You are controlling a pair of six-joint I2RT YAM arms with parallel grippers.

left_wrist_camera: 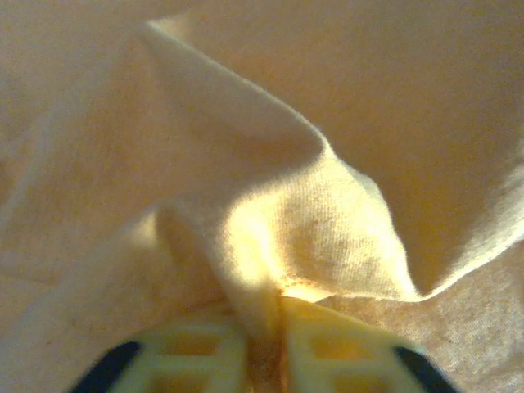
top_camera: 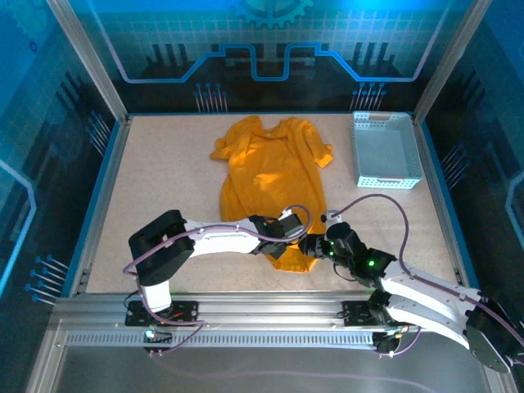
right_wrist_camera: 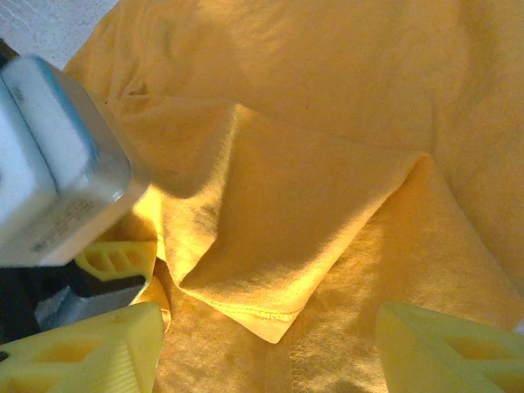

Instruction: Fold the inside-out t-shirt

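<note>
an orange-yellow inside-out t-shirt (top_camera: 270, 172) lies spread on the speckled table (top_camera: 164, 180), collar toward 12 o'clock and hem toward 6 o'clock. at the hem, the left hand (left_wrist_camera: 266, 332) is clamped on a raised fold of the shirt, the cloth pinched between its yellow fingers. just beside it, toward 3 o'clock, the right hand (right_wrist_camera: 266, 348) is over the hem with its fingers apart, holding nothing. a pale perforated basket (top_camera: 385, 151) sits at 2 o'clock, apart from the shirt.
</note>
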